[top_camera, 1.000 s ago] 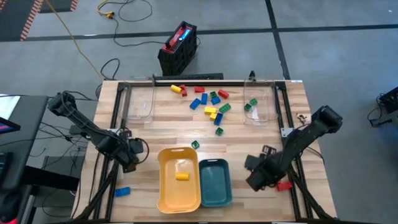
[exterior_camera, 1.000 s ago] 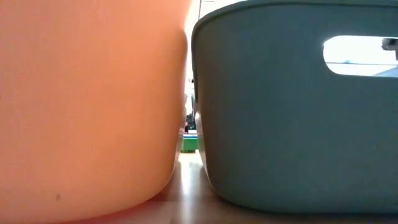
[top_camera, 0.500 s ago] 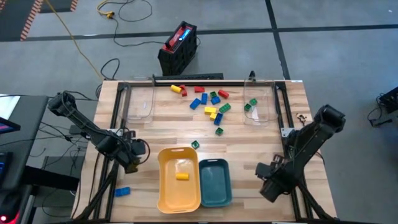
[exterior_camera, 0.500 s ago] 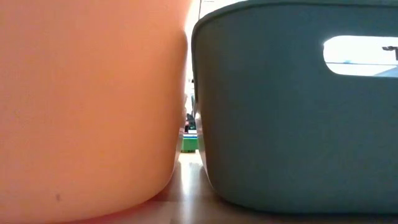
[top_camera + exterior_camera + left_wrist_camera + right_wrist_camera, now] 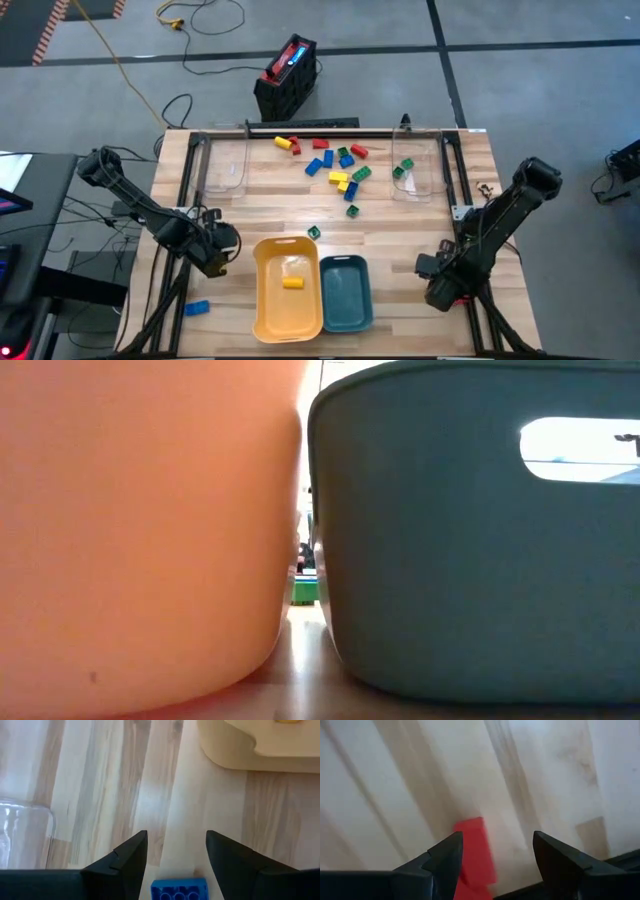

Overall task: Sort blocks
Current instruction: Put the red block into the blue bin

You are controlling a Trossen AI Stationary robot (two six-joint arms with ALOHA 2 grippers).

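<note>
My right gripper (image 5: 445,288) (image 5: 497,840) is low over the table's near right corner, open, with one finger on either side of a red block (image 5: 474,851) lying flat on the wood. In the high view the gripper hides most of that block. My left gripper (image 5: 216,252) (image 5: 176,837) is open, left of the yellow tray (image 5: 262,305). A blue block (image 5: 197,308) (image 5: 178,888) lies on the table nearer the near edge, apart from it. Several red, yellow, blue and green blocks (image 5: 335,165) lie scattered at the far middle. One yellow block (image 5: 291,283) lies in the yellow tray.
The teal tray (image 5: 345,295) stands against the yellow tray's right side; both fill the low view, with a green block (image 5: 305,590) showing in the gap between them. Clear containers (image 5: 225,165) (image 5: 412,170) stand at the far left and far right, the right one holding a green block.
My right gripper has moved toward the table's right edge and now covers most of the red block, which showed beside it in the high view a second ago.
</note>
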